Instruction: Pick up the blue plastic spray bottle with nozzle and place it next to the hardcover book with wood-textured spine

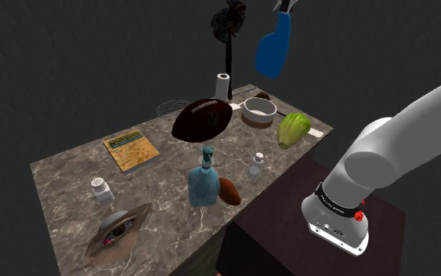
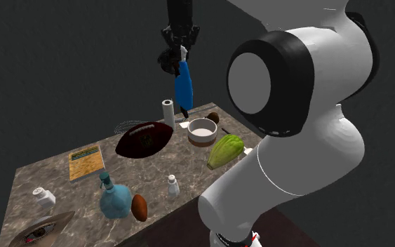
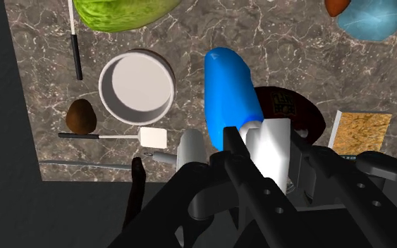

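My gripper is shut on the white nozzle end of a blue spray bottle, which hangs high above the far end of the marble table. In the second exterior view the gripper holds the bottle body-down over the white roll. In the wrist view the fingers clasp the white head, and the blue body points down at the table. The book lies flat with a yellowish cover, towards the shoulder view's left of the football; book, book.
Under the bottle stand a white bowl, a white roll and a green leafy vegetable. Nearer the front are a light-blue glass flask, a small brown ball, a small clear bottle, a shaker and a dark dish.
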Motion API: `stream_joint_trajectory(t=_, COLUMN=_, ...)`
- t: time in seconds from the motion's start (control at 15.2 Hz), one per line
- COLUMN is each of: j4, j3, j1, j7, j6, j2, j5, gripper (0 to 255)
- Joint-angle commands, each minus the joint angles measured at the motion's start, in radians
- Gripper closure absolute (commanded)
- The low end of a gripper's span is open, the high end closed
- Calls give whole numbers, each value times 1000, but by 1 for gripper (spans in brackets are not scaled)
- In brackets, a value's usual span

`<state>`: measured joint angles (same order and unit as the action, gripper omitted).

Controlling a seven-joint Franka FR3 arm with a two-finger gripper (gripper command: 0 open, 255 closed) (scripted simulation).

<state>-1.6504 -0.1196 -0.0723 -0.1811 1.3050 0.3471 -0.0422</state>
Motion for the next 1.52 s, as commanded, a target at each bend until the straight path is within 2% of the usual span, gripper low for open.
stream_joint_trajectory(t=0.0, j4=31, j3=17, j1=8, j7=25, j6=-14, j2=-17, j5=8, gripper=255)
stream_joint_trajectory(t=0.46, j4=128, j3=125, j1=63, j7=193, j6=-13, j2=-118, j5=44, gripper=255)
stream_joint_trajectory(t=0.86, j4=272, j3=212, j1=116, j7=335, j6=-26, j2=-248, j5=52, gripper=255)
stream_joint_trajectory(t=1.19, j4=452, j3=277, j1=173, j7=451, j6=-59, j2=-396, j5=34, gripper=255)
stream_joint_trajectory(t=1.45, j4=672, j3=320, j1=239, j7=542, j6=-119, j2=-559, j5=-3, gripper=255)
